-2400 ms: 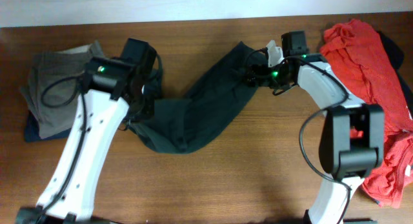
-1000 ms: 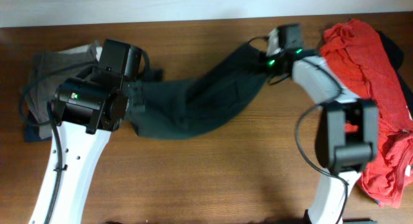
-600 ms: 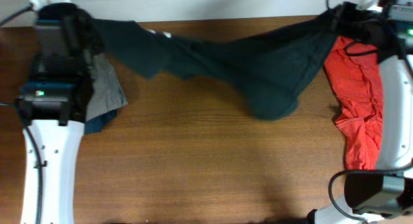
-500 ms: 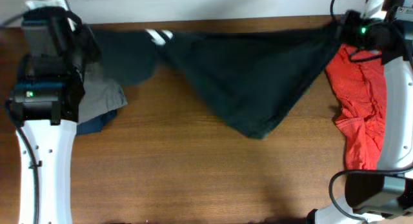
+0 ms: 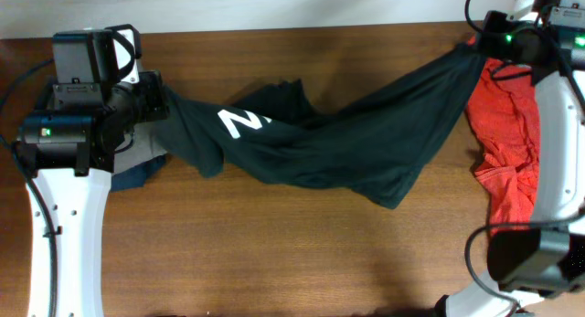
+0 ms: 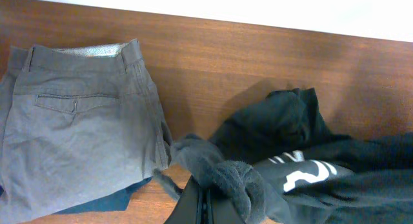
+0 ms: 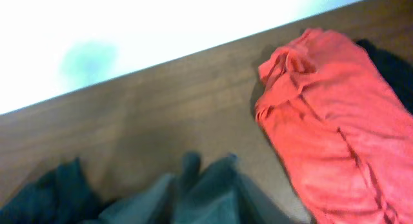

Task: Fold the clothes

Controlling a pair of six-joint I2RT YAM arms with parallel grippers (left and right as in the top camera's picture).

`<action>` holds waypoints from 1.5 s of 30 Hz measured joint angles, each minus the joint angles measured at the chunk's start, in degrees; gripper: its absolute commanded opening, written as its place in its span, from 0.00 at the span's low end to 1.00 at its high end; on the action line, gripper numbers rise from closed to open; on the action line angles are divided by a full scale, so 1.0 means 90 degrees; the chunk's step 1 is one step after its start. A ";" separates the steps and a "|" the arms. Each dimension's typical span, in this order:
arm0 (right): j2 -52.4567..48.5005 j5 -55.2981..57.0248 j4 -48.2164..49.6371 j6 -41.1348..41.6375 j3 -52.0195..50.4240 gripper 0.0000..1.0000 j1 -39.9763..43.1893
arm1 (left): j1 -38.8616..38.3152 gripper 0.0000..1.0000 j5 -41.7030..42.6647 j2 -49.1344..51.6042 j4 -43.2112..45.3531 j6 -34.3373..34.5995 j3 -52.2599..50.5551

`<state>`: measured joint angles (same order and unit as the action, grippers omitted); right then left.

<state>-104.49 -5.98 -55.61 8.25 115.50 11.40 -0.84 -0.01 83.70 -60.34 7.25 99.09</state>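
The brown wooden table [image 5: 274, 262] fills the overhead view, with a pale wall along its far edge. A dark T-shirt [image 5: 320, 153] is spread across it from left to right, strung between the two arms. Its right end rises to a narrow gathered point at the far right corner, its left end is bunched near the far left, and its middle sags in loose folds toward the wood. Whether the lowest fold touches the table cannot be told. A red garment [image 5: 503, 153] lies crumpled along the right edge of the table, partly under the raised end of the shirt and behind the right arm. At the left, a folded pair of grey trousers [image 6: 71, 133] lies flat, back pocket up, on top of a dark blue garment [image 6: 110, 201] whose edge shows beneath it. The left gripper [image 6: 201, 199] has its fingers pinched together on a rolled wad of the shirt's edge, just beside the trousers. The right gripper [image 5: 480, 47] is opening at the shirt's other end, the cloth converging on it, though its wrist view is too blurred to show the fingers plainly. A white print [image 5: 239, 122] shows on the shirt near its left end.
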 measured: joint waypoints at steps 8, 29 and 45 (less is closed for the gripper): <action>-0.0709 0.0002 -0.2038 -0.0151 -0.0073 0.69 -0.0046 | 0.0000 0.00 -0.0024 0.0010 0.0012 0.0000 -0.0002; -0.0690 -0.0449 -0.0933 -0.0928 -0.4969 0.70 -0.2756 | 0.0000 0.00 -0.0068 0.0442 -0.0017 -0.0002 -0.0046; -0.0126 0.0172 0.0668 -0.0143 -0.5965 0.56 -0.2987 | 0.0000 0.00 -0.0068 0.0442 -0.0036 0.0000 -0.0046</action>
<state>-105.62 -4.43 -49.60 6.96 61.82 -15.49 -0.84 -0.62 87.68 -60.66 7.25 98.67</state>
